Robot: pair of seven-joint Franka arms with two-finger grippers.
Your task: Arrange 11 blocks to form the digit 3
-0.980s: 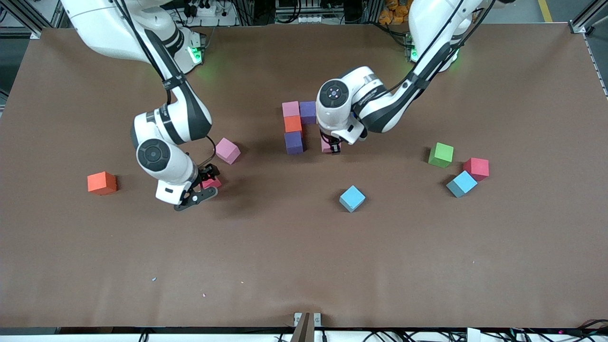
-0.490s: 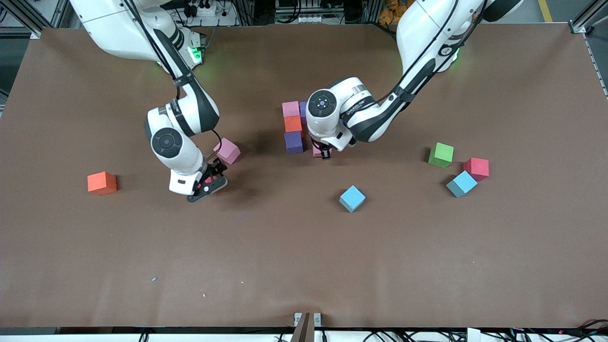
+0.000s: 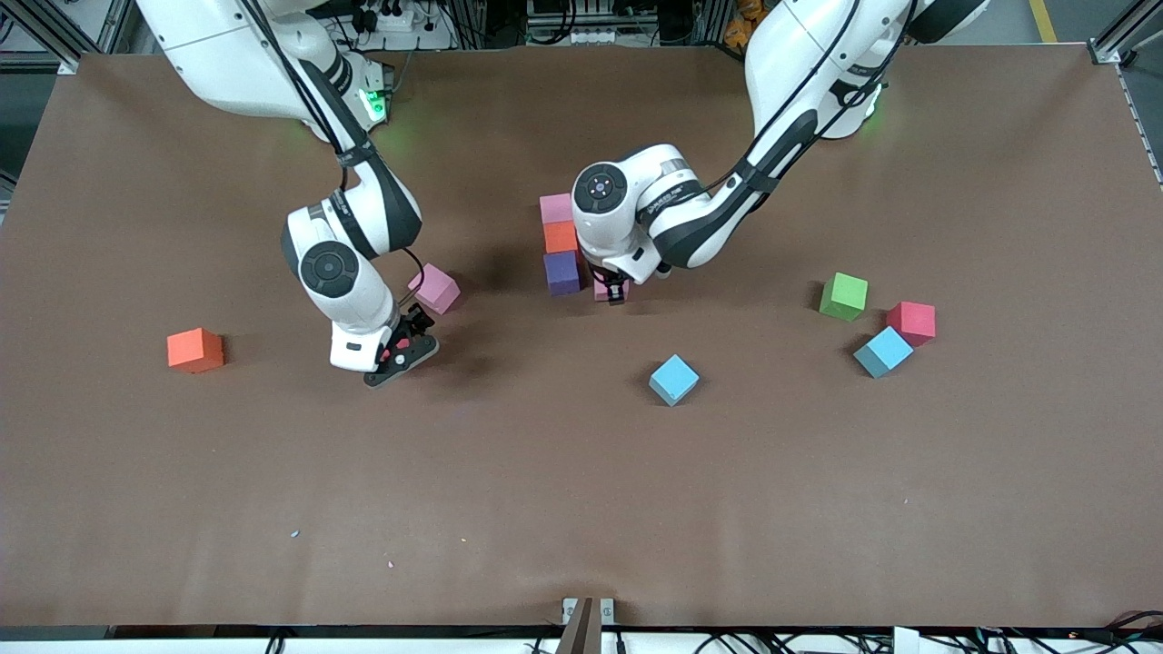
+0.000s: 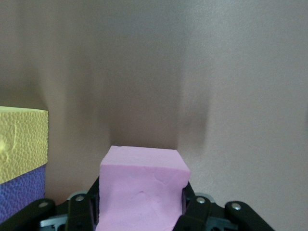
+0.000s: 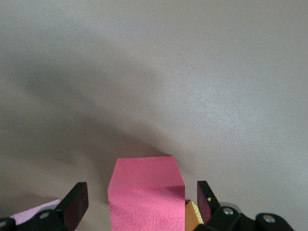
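blocks half gathered, both grippers low at the table

front view: brown matte table (image 3: 581, 509) runs edge to edge, with metal framing and cables along the robots' end. a column of blocks sits mid-table: pink block (image 3: 555, 207), orange block (image 3: 560, 236) and purple block (image 3: 562, 272), each nearer the camera than the last. the left gripper (image 3: 615, 293) is down just beside the purple one, toward the left arm's end, pinching a pink cube (image 3: 603, 291). the right gripper (image 3: 400, 350) stands low with its fingers spread around a deep pink cube (image 3: 394, 346). a loose pink block (image 3: 436, 289) lies near it. an orange cube (image 3: 194, 350) sits toward the right arm's end. a light blue block (image 3: 673, 379), green block (image 3: 843, 296), red block (image 3: 910, 322) and second light blue block (image 3: 882, 351) lie toward the left arm's end.

left wrist view: the fingers (image 4: 195, 211) press on both sides of the pink cube (image 4: 142, 190); a yellow block (image 4: 21, 142) sits against a purple one (image 4: 19, 192) close beside.

right wrist view: the spread fingers (image 5: 74, 202) flank the deep pink cube (image 5: 147, 197) with gaps on either side; whether they touch it i cannot tell.
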